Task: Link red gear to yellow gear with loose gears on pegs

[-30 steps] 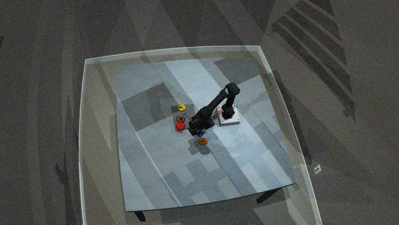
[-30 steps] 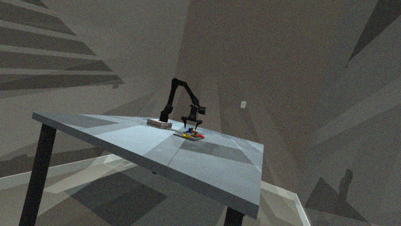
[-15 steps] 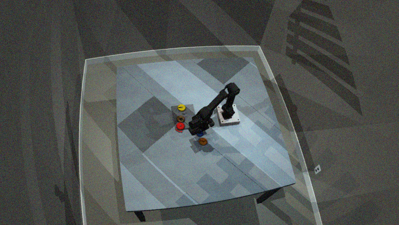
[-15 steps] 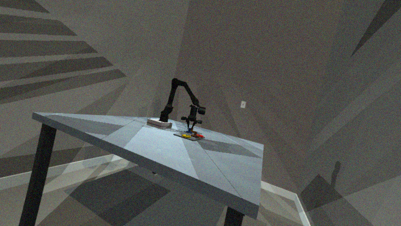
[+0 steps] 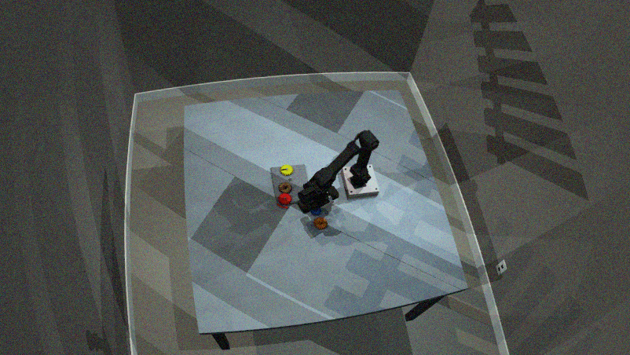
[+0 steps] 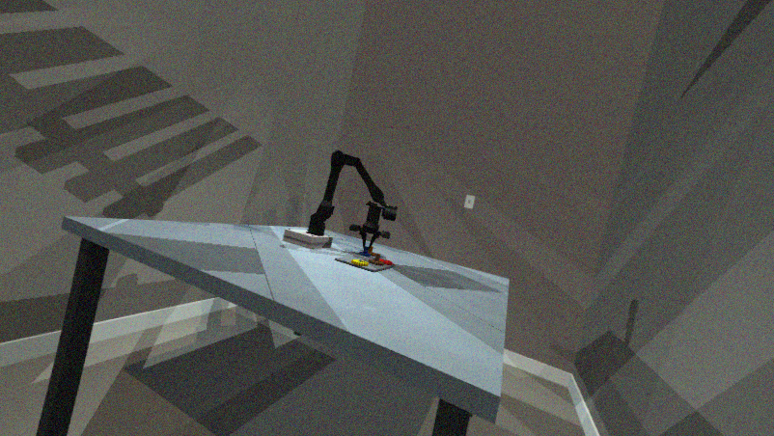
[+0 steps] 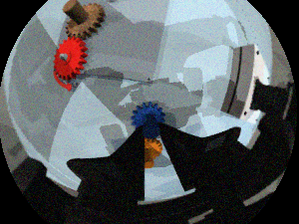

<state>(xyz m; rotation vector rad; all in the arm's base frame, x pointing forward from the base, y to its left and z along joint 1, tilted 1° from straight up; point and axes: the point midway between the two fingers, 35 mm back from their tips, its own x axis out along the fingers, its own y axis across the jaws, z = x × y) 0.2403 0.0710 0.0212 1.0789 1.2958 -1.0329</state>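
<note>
Blue gear (image 5: 316, 212) (image 6: 366, 252) (image 7: 149, 116), orange gear (image 5: 320, 223) (image 7: 153, 149), black end effector (image 5: 315, 211) (image 6: 367, 250) (image 7: 149, 126).

arm (image 5: 337, 170) (image 6: 354, 183): finished in black, segmented | hand (image 6: 370, 250) (image 7: 149, 126): fitted with two black, tapered fingers | base plate (image 5: 372, 190) (image 6: 295, 239): coloured whitish, dotted with dark screws

From where I stand, the table (image 5: 264, 282) (image 6: 379, 313) looks smooth and mostly matt, its pale blue top reading like painted board, crossed by thin dark shadows. The arm (image 5: 339, 165) (image 6: 330, 192) is black and dull, like moulded plastic, and the gripper (image 6: 367, 249) (image 7: 149, 126) has the same flat black finish. Its base (image 5: 372, 192) (image 6: 292, 238) is pale and smooth, with small dark dots at its corners. The red gear (image 5: 284, 200) (image 6: 385, 261) (image 7: 70, 58), the blue gear (image 5: 316, 211) (image 6: 366, 252) (image 7: 149, 118) and the yellow gear (image 5: 286, 170) (image 6: 359, 262) look like solid-coloured plastic. The brown gear (image 5: 284, 188) (image 7: 91, 21) might be wood or plastic; it's too grainy to say. The board (image 5: 299, 171) (image 6: 349, 261) (image 7: 132, 49) looks flat, grey and matt.
</note>
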